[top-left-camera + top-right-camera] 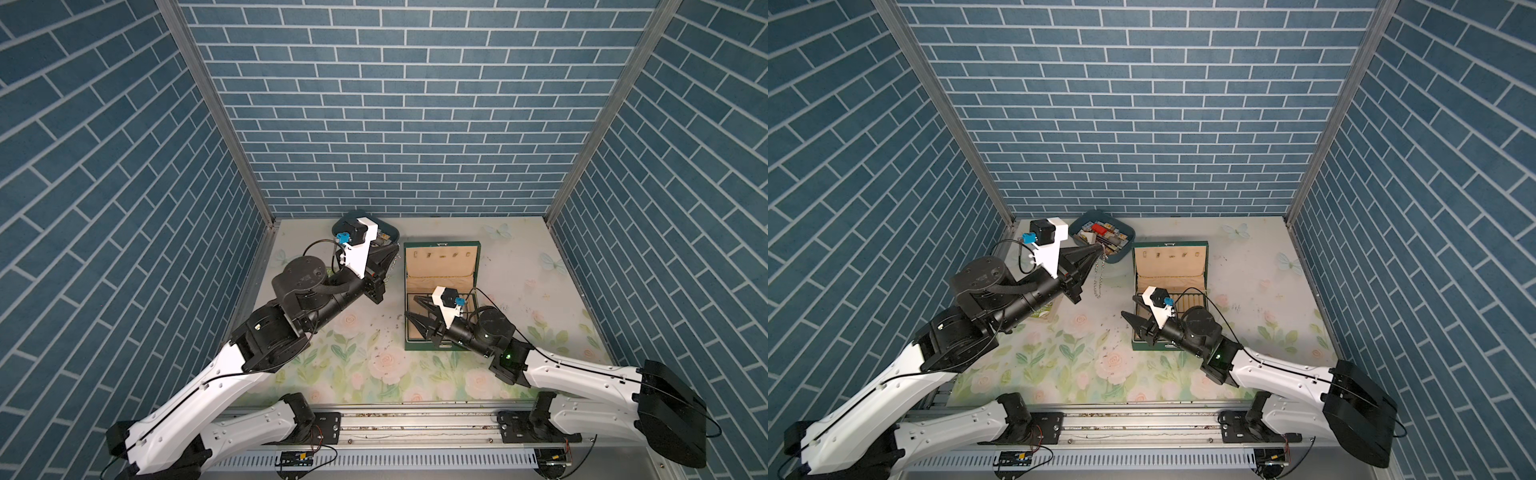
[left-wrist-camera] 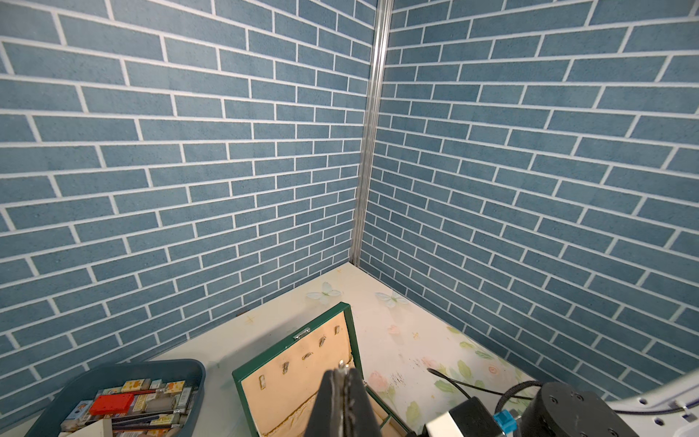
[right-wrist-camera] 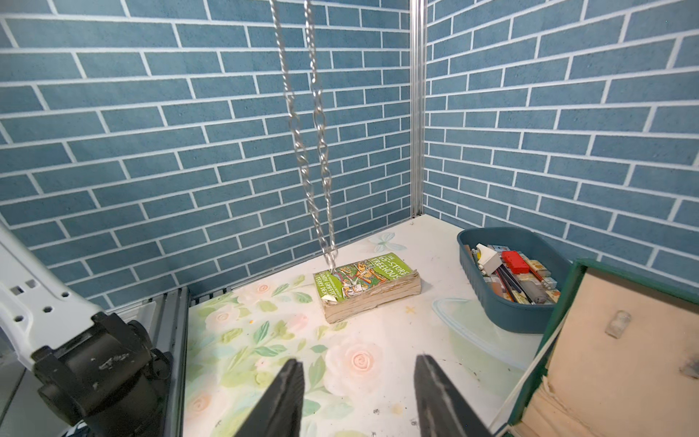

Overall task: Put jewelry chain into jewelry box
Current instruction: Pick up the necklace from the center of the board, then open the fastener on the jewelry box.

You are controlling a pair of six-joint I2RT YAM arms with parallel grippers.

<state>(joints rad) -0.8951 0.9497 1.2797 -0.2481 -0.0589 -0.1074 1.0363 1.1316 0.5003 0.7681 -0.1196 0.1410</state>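
Pale metal links: the jewelry chain [image 1: 1098, 272] hangs doubled from the left gripper [image 1: 1099, 248], a long loop dangling clear of the table, its low end above the floral mat [image 1: 1059, 357].
Left gripper: clamped tight on the chain's top, lifted high beside the blue-grey bin [image 1: 1124, 249] of small items.
Chain from the right wrist view: two strands [image 3: 314, 151] drop straight down in front of the brick wall; behind the loop's low end lies a green paperback [image 3: 368, 287].
Right gripper: jaws apart, nothing between them [image 3: 359, 393], hovering at the front left edge of the box.
Jewelry box: the green jewelry box [image 1: 1170, 347] sits lid up, beige lining showing, with the chain well to its left and not yet over it.
Bead: I cannot make out the dark bead at this size.
Step in hand: my read is carry, with the chain picked up and the box open but nothing delivered.
Next move: the left arm wants to swing toward the box, bring the loop over an open compartment, lower until links pile on the velvet, then let go.
Watch for: a swinging loop catching the box wall or the right arm that crowds the tray.
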